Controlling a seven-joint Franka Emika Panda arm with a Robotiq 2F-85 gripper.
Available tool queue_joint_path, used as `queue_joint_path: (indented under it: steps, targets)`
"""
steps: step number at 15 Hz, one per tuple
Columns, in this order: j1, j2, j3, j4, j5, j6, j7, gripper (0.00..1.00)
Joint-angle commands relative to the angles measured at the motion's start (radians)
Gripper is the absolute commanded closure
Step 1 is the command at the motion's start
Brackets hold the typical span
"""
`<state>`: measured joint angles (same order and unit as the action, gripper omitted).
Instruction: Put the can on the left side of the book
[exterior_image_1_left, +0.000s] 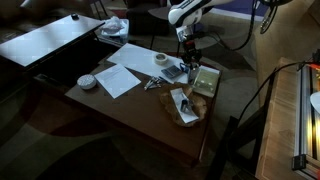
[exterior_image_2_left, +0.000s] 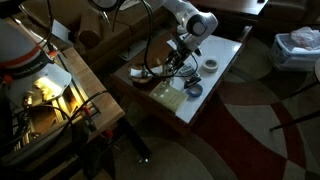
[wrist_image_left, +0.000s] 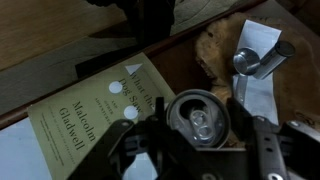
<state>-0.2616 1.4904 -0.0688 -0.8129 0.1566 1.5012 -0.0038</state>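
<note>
In the wrist view the can (wrist_image_left: 198, 120), silvery with its pull-tab top facing the camera, sits between my gripper's (wrist_image_left: 198, 135) two dark fingers, which press against its sides. The book (wrist_image_left: 85, 115), with a yellowish-green cover and printed text, lies just left of the can in this view, its edge close to the can. In an exterior view the gripper (exterior_image_1_left: 188, 55) hangs over the far side of the table beside the book (exterior_image_1_left: 205, 80). In the other one the gripper (exterior_image_2_left: 182, 58) is above the book (exterior_image_2_left: 168, 97). The can is partly visible below the gripper's fingers in both exterior views.
A pale tape roll (exterior_image_1_left: 160, 60), a dark calculator-like slab (exterior_image_1_left: 173, 72), a white paper sheet (exterior_image_1_left: 120, 76) and a white disc (exterior_image_1_left: 87, 81) lie on the brown table (exterior_image_1_left: 110, 110). Rough-edged brown wood (exterior_image_1_left: 185, 105) holds a shiny metal piece (wrist_image_left: 262, 58). Cables hang nearby.
</note>
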Motion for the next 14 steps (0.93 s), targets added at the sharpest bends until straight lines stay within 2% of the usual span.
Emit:
queue_joint_path:
  steps: [1,2,3,5,7,11,14]
  targets:
    - [-0.018,-0.001,0.022,-0.001,0.002,-0.005,0.022,0.63]
    - [-0.018,-0.002,0.023,-0.001,0.003,-0.005,0.024,0.49]
    - [-0.019,-0.002,0.023,-0.001,0.004,-0.006,0.025,0.26]
    - [-0.02,-0.002,0.025,-0.002,0.005,-0.006,0.028,0.11]
    - [-0.021,-0.002,0.027,-0.001,0.006,-0.006,0.03,0.0]
    - [-0.017,-0.003,0.023,0.015,0.007,0.002,0.059,0.0]
    - [-0.003,-0.044,0.01,-0.011,0.025,0.084,0.098,0.0]
